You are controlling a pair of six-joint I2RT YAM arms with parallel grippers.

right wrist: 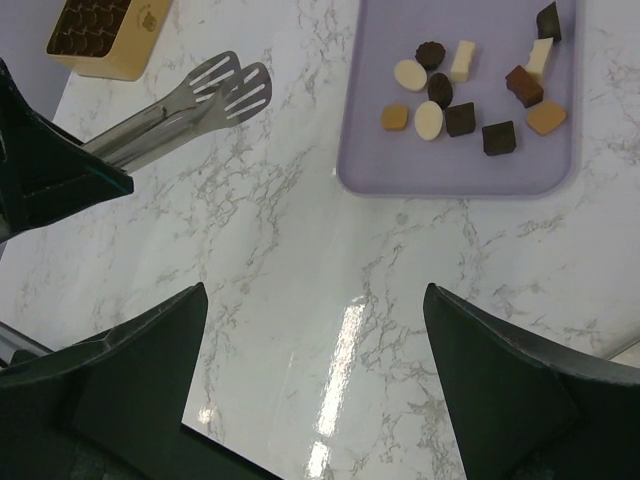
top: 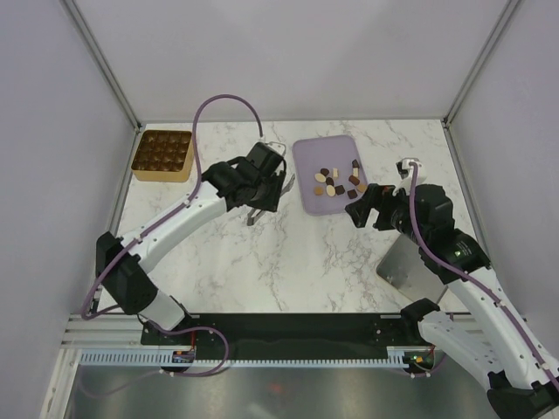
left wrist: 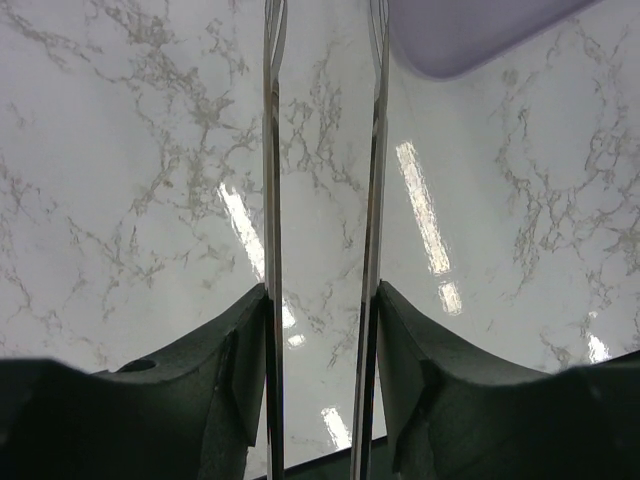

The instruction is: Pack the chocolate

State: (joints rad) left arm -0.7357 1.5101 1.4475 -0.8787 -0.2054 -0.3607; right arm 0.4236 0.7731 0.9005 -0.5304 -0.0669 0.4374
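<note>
**Desk:** What have you got on the left side?

**Me:** My left claw point(top: 266, 179) is clenched on a pair of metal tongs point(top: 274, 148). From its wrist camera I see the two blades point(left wrist: 272, 200) running up between the fingers point(left wrist: 240, 350), each blade lying against a finger's inner face. The tongs' slotted tips point(right wrist: 235, 85) sit close together above bare counter point(top: 288, 262), between the box point(top: 162, 154) and the tray point(top: 306, 153), with nothing caught in them.

**Desk:** And the chocolate?

**Me:** The chocolate point(top: 336, 182) is all on the lilac tray, a loose cluster towards its right half. My right wrist view shows dark brown, tan and cream-white pieces point(right wrist: 465, 90), some touching, some apart. I see none on the counter. I can't make out what is in the box.

**Desk:** Where's the box?

**Me:** At the far left corner of the counter, well apart from the tray. It is golden-brown with rows of small dark compartments, and it stands open point(right wrist: 95, 30).

**Desk:** Right arm?

**Me:** My right claw point(top: 364, 205) is released, with its jaws spread wide and nothing between them. It hangs over the counter point(right wrist: 300, 230) just off the tray's near right corner, and the tray's near edge point(right wrist: 450, 185) lies ahead of its fingers
</note>
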